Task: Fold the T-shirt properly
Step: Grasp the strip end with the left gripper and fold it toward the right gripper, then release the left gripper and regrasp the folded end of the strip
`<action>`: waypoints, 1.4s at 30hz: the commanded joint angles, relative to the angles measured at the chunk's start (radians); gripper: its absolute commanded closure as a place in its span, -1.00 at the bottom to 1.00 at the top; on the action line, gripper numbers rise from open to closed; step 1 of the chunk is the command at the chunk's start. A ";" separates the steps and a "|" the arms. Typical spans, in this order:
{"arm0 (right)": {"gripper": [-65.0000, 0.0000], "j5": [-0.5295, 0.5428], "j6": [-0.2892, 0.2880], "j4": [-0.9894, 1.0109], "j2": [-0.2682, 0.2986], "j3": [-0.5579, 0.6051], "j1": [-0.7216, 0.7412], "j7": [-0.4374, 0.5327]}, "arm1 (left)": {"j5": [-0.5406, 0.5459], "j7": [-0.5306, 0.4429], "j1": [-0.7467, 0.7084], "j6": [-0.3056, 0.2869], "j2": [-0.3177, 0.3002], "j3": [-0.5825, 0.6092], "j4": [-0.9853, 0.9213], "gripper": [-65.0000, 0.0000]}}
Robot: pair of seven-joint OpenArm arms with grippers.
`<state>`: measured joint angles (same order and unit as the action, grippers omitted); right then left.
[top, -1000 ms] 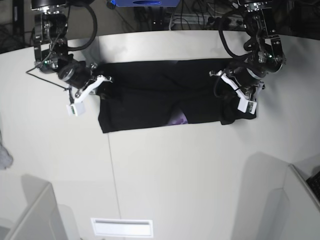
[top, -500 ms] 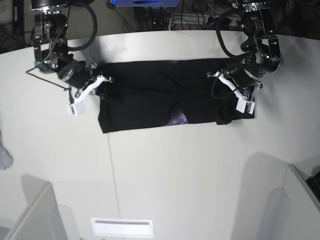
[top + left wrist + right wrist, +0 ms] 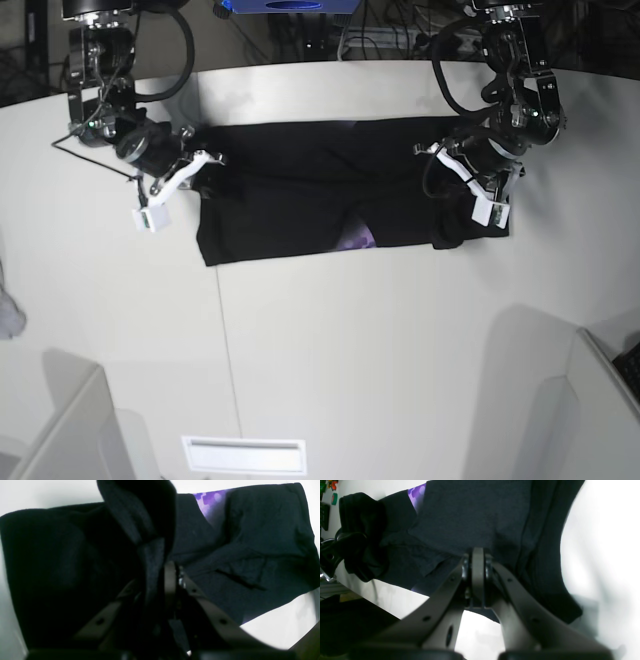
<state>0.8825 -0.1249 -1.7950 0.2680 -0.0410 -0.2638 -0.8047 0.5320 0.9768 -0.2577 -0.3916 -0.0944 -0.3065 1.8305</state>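
The T-shirt (image 3: 290,220) is black, mostly plain, with a purple patch near its middle; up close in the left wrist view, lighter lilac spots mottle that purple. The desk (image 3: 380,350) is white, shading to pale grey. The arms (image 3: 522,80) are black with white parts. A bright blue strip (image 3: 290,5) sits at the top edge.

Readable text: none could be made out
Brands, labels: none were legible
Numbers: none could be read
Signs: none could be read
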 commanded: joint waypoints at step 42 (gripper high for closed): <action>-0.77 0.197 -0.011 0.275 0.020 -0.092 0.183 -0.118 | 0.015 -0.101 -0.162 -0.008 -0.107 -0.549 0.088 1.00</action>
<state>1.0573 -0.1249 -1.5009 0.2741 -0.1268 -0.0948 -0.9302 0.5335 0.8902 -0.4160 -0.3954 -0.1886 -0.8490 1.9022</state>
